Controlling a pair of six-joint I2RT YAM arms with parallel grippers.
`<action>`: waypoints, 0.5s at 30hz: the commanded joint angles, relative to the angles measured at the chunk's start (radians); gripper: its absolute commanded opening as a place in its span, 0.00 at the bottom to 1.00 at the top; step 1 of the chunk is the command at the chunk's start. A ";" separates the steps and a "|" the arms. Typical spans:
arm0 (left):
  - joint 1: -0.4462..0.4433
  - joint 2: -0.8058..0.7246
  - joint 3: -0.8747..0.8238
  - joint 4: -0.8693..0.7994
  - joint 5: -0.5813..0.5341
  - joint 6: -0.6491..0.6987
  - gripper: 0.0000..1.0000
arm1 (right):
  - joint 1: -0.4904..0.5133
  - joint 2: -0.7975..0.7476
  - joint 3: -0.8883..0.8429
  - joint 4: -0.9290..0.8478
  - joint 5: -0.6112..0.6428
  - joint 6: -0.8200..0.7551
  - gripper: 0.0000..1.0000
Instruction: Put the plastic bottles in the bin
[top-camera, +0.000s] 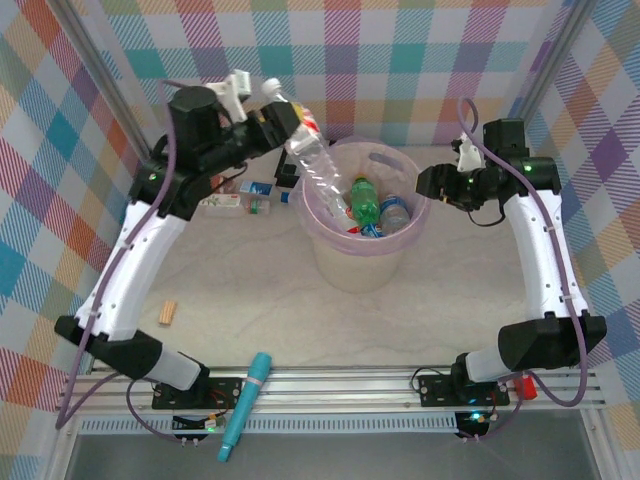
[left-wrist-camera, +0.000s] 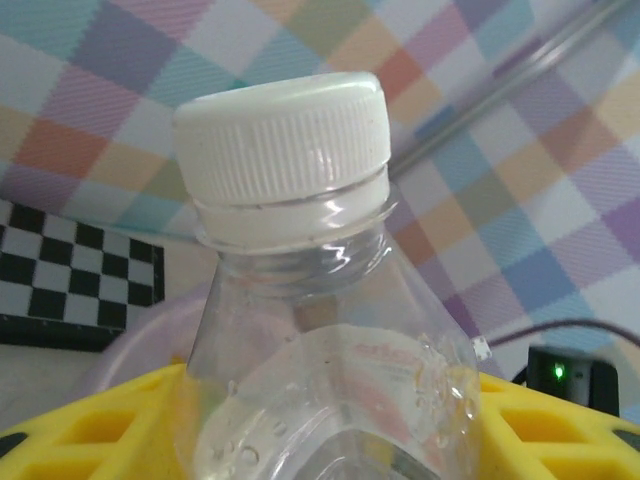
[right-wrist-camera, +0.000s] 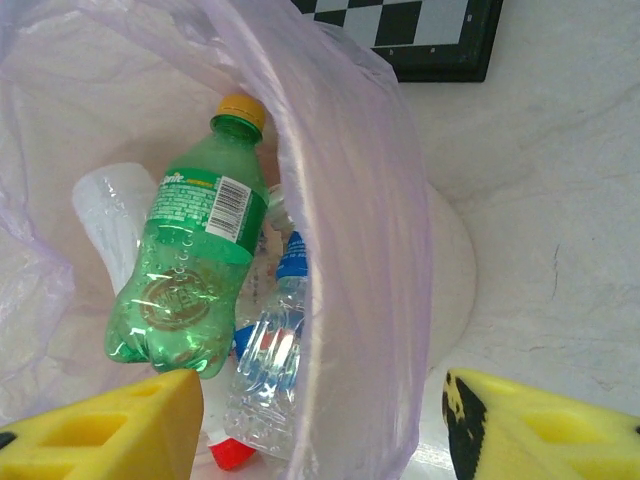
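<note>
My left gripper (top-camera: 283, 124) is shut on a clear plastic bottle (top-camera: 312, 158) and holds it tilted above the bin's (top-camera: 340, 262) far left rim. Its white cap (left-wrist-camera: 282, 135) points up and away, and the yellow fingers (left-wrist-camera: 85, 430) press both sides of the bottle's shoulder. Inside the pale-pink bin lie a green bottle (right-wrist-camera: 190, 270), a clear blue-capped bottle (right-wrist-camera: 268, 360) and others. My right gripper (top-camera: 432, 182) hangs open at the bin's right rim. The pink liner's edge (right-wrist-camera: 360, 250) runs between its yellow fingers (right-wrist-camera: 110, 430). More bottles (top-camera: 232, 200) lie on the table behind the left arm.
A black-and-white checkerboard (right-wrist-camera: 420, 35) leans at the back of the table, behind the bin. A teal pen-like tube (top-camera: 250, 400) lies across the front rail. A small wooden block (top-camera: 167, 313) sits at the front left.
</note>
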 joint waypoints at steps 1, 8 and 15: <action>-0.056 0.060 0.060 -0.062 0.018 0.067 0.45 | -0.008 0.004 -0.005 0.034 -0.053 0.011 0.64; -0.145 0.222 0.182 -0.177 -0.094 0.175 0.45 | -0.010 -0.002 -0.015 0.041 -0.058 0.005 0.63; -0.186 0.336 0.255 -0.225 -0.120 0.229 0.45 | -0.010 0.002 -0.029 0.047 -0.061 -0.001 0.64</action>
